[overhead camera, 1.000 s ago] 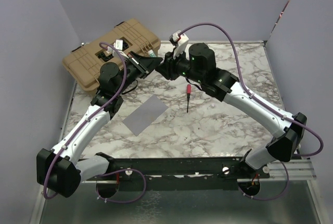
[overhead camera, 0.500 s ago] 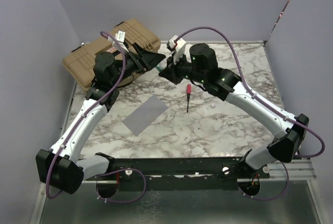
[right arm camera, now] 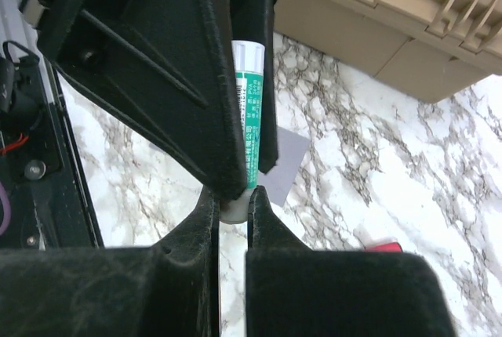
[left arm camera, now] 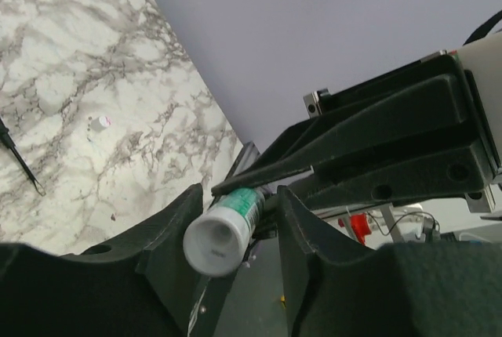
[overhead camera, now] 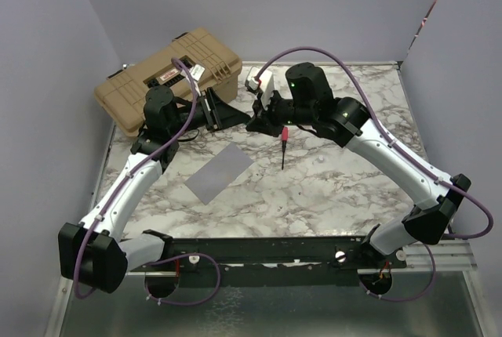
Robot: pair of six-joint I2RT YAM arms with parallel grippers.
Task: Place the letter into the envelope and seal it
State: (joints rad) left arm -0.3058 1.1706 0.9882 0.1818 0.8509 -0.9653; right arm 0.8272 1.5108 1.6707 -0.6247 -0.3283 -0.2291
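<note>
Two robot arms share one livery: white link shells with black joint housings and bases. The left arm (overhead camera: 129, 188) and right arm (overhead camera: 392, 161) each trail a purple cable looping from base to wrist. A green indicator light glows on the right arm's upper joint. Both end in matte black, wedge-shaped fingers (right arm camera: 169, 55), screw holes visible.
</note>
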